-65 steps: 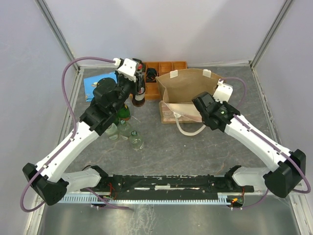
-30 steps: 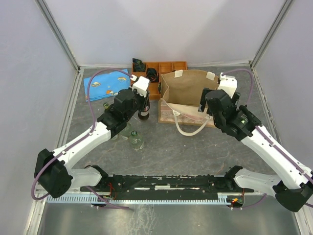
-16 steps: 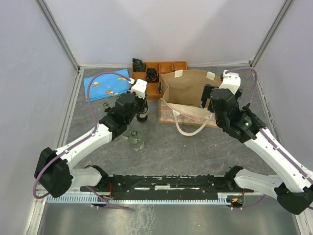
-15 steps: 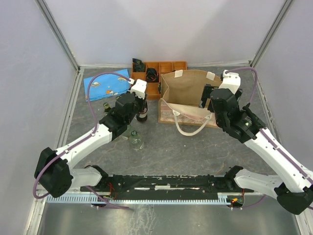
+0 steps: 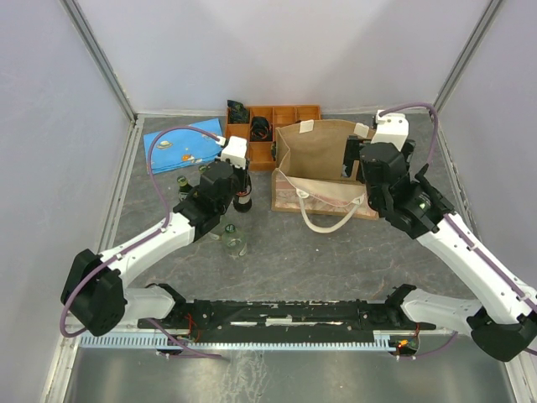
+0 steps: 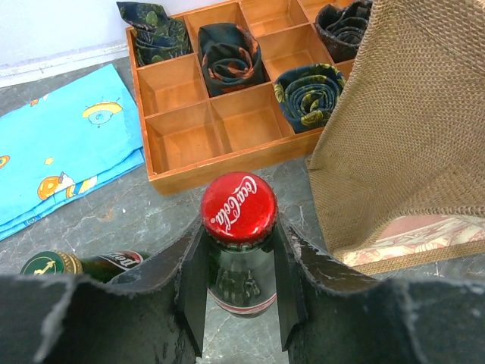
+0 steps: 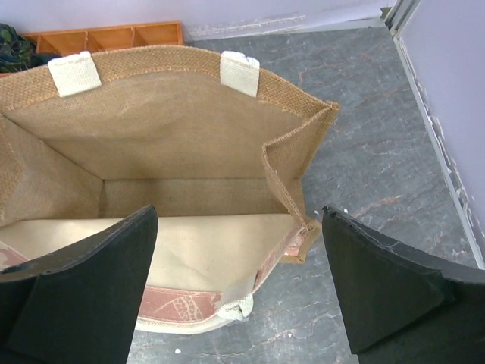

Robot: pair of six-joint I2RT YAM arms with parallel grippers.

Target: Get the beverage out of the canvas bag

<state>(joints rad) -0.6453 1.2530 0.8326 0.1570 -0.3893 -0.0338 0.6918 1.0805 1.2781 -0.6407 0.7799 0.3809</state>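
Just left of the canvas bag (image 5: 323,164), we see the beverage (image 6: 238,209) standing straight up with our left gripper (image 6: 240,292) squeezed around its neck, while our right gripper (image 7: 239,258) hangs wide open over the bag.

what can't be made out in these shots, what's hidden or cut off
Left wrist view: the base of the cola bottle, hidden between the fingers of the left tool; whether it stands on the table is unclear.
Left wrist view: the green-capped bottle, mostly covered by that tool.
Right wrist view: part of the canvas bag's front panel, behind a finger of the right tool.
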